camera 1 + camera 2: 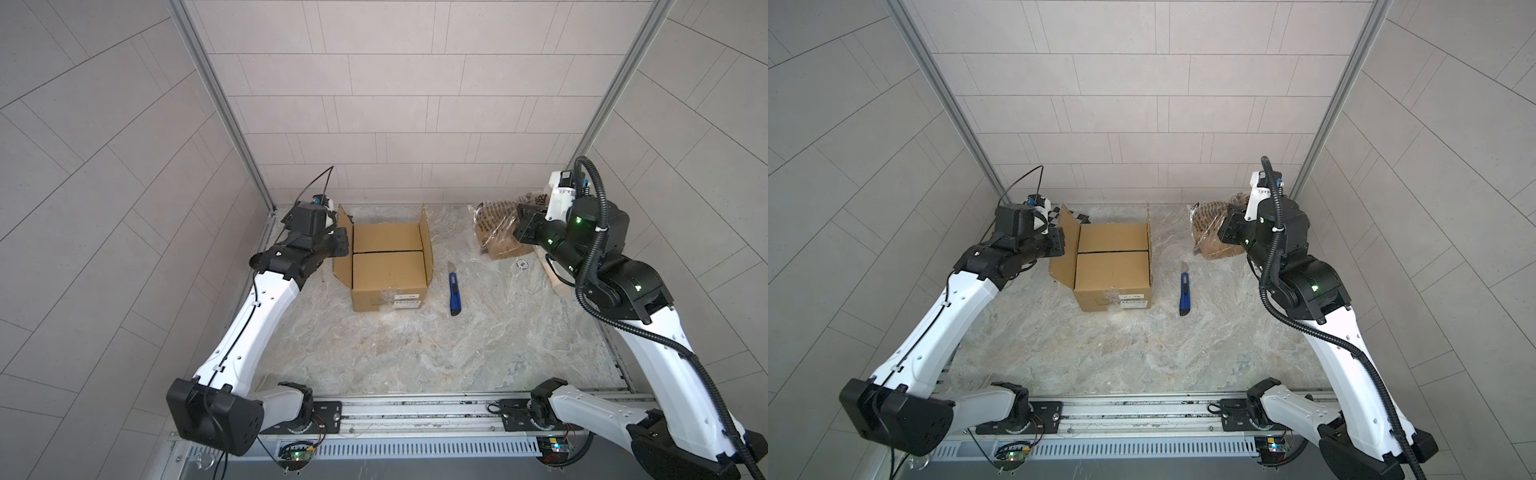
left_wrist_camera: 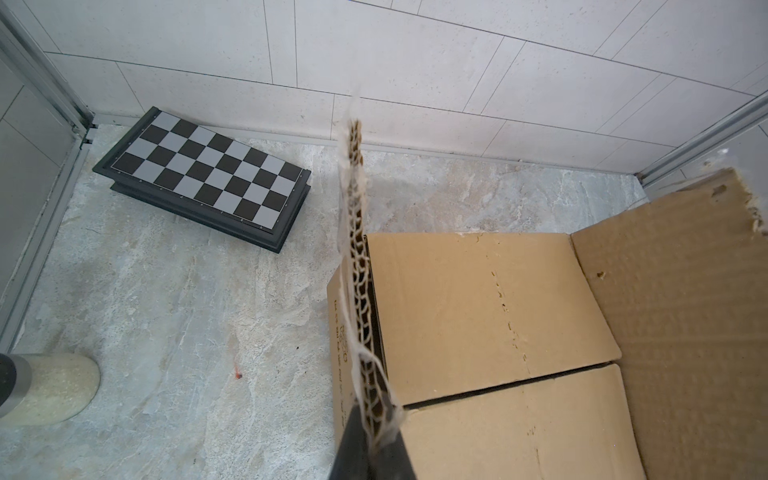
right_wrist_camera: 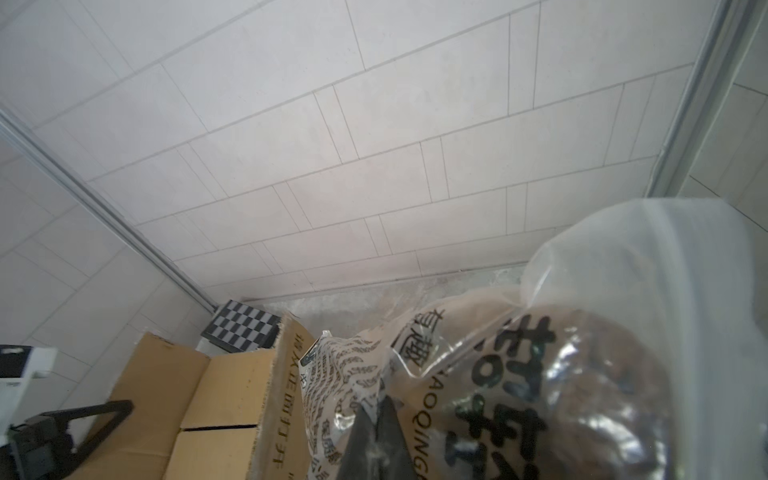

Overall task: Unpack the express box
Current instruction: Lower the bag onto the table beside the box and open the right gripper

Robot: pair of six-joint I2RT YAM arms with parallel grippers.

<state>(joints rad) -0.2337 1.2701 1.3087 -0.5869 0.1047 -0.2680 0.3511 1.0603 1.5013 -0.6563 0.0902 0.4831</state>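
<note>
Box (image 1: 388, 266) sits mid worktop (image 1: 415, 353), inner flaps (image 1: 388, 237) down. L hand (image 2: 374, 432) pinches its left flap (image 2: 357, 249); R hand (image 3: 376, 419) pinches bag (image 3: 540, 374) near back-right corner. Knife (image 1: 454, 293) just right of box.

The plastic bag (image 3: 519, 374), to the right of the express box (image 3: 224, 386), carries the only letters I can read: the Latin row "AOQING" in black, cut off at both ends. Beside this row stand large black Chinese characters. Nearer to the box there is a field of small black print, too fine to read. The raised flap (image 3: 291, 374) of the box bears one line of black Chinese characters, seen sideways. On the front wall of the box, in both top views, a white label (image 1: 406, 302) shows dark lines too small to read.
</note>
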